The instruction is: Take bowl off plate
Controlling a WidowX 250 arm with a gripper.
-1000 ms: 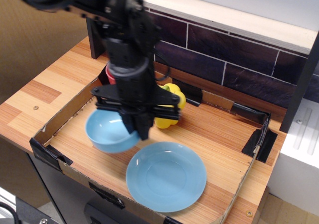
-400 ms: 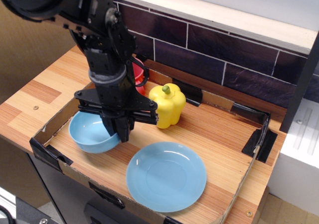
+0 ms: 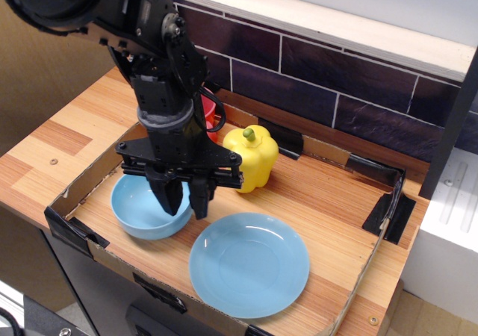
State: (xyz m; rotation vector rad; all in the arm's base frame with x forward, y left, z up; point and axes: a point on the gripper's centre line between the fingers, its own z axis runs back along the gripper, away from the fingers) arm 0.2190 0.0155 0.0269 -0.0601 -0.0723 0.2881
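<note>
The light-blue bowl (image 3: 142,210) sits on the floor of the cardboard tray at the front left, apart from the plate. The flat light-blue plate (image 3: 249,264) lies empty at the tray's front middle. My gripper (image 3: 185,201) points down over the bowl's right rim with its jaws apart: one finger (image 3: 169,198) is over the inside of the bowl and the other is outside it. It looks open and holds nothing. The arm hides the bowl's far right edge.
A yellow bell pepper (image 3: 254,157) stands just behind and right of the gripper. A red cup (image 3: 210,115) is partly hidden behind the arm. The cardboard tray's low walls (image 3: 71,228) ring the work area. A dark tiled wall runs behind.
The gripper carried the bowl left, away from the plate, and lowered it onto the tray floor. The jaws, closed on the rim before, now stand apart.
</note>
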